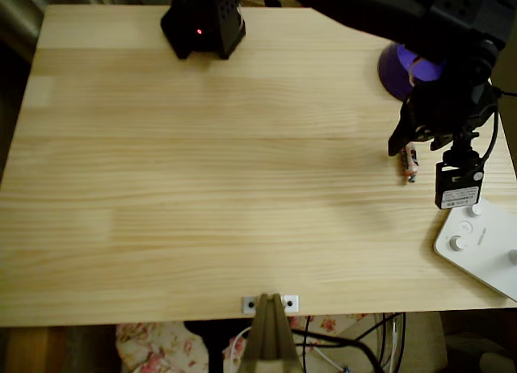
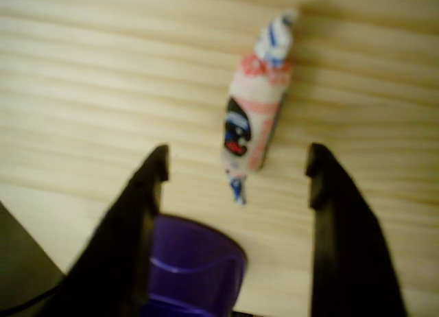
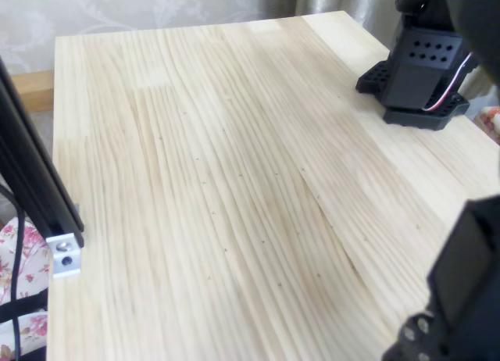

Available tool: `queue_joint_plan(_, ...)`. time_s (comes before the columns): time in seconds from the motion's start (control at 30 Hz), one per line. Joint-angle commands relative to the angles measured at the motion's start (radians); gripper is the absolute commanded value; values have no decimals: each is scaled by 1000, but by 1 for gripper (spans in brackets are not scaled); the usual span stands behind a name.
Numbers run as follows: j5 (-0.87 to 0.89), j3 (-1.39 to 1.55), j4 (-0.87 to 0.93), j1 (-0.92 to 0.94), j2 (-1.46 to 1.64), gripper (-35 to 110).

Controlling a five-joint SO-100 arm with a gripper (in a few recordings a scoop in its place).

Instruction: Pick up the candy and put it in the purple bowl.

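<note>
On the pale pine table (image 1: pixel 202 187), the black two-finger gripper (image 2: pixel 236 169) was seen partly open, nothing grasped. Between its tips lay the small pinkish-white wrapped candy (image 2: pixel 252 121), long axis pointing away, near the deep purple plastic bowl (image 1: pixel 404 70).

- In the overhead view, the candy (image 1: pixel 410 162) lies on the table (image 1: pixel 226 195) near its right edge.
- The purple bowl (image 1: pixel 397 69) stands on the table farther up the overhead view from the candy, partly under my arm.
- My gripper (image 1: pixel 412 139) hangs over the table just above the candy's upper end, between candy and bowl.
- In the wrist view, the candy (image 2: pixel 252 121) lies lengthwise ahead of my gripper (image 2: pixel 236 166), between the lines of the two fingers, nearer the right one.
- The bowl (image 2: pixel 199 269) sits behind the fingertips, toward the left finger (image 2: pixel 140 214).
- A white device (image 1: pixel 485 248) rests at the table's lower right corner in the overhead view, below the candy.
- My base (image 1: pixel 203 22) sits at the table's upper edge, left of the bowl.
</note>
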Motion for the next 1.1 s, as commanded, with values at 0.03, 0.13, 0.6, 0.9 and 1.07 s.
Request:
queue_joint_plan(0.03,8,-239,94,-20,-34,30)
queue_joint_plan(0.13,8,-574,247,-20,-216,30)
queue_joint_plan(0.6,60,-1080,491,-23,-505,27)
queue_joint_plan(0.9,89,-1080,548,-21,-509,14)
queue_joint_plan(1.07,107,-1080,583,-20,-508,-1)
